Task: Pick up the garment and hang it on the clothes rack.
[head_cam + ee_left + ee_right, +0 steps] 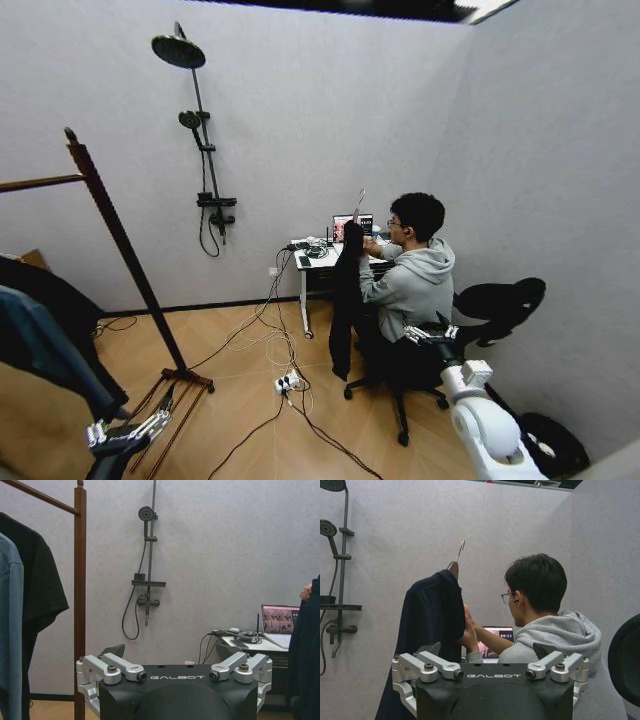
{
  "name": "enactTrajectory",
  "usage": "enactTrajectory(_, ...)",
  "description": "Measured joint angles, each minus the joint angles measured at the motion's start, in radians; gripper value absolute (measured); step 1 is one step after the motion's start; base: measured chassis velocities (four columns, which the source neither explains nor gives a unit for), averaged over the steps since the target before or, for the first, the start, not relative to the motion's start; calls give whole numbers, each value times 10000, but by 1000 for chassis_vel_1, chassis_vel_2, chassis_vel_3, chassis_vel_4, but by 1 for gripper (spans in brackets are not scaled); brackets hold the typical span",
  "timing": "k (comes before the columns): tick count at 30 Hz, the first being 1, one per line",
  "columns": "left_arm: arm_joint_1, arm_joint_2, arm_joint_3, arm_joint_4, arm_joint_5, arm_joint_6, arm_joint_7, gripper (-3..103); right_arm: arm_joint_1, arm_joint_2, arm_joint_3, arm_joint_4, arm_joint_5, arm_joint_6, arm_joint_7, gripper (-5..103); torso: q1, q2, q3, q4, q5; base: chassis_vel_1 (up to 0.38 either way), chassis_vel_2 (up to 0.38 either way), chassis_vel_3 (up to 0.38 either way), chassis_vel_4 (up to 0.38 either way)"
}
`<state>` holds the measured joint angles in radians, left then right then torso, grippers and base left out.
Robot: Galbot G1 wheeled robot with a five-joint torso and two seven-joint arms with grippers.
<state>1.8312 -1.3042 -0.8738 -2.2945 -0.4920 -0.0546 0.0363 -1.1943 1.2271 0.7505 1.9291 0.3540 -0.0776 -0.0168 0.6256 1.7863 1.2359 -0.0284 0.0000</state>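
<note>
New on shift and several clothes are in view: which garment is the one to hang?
Look at the white desk against the back wall, where a person sits. The garment is the long dark one they hold up on a hanger beside it. Unlike the clothes on the wooden clothes rack, it hangs free of any rail.

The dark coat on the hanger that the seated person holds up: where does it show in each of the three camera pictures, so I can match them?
Head view: the garment hangs in the middle, by the desk, held up by the seated person.
Left wrist view: a dark strip at the edge, beside the laptop.
Right wrist view: on its hanger, just before the person's hands.
Shared landmark: the black shower pole on the wall.
</note>
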Motion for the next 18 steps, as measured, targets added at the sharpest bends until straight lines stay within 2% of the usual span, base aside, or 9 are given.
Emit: enactTrajectory(18,-3,0,0,0,0,0,0,100,474,-377,7,10,64,-454,-142,100,13,-7,4,-4,0,3,-3,-2,3)
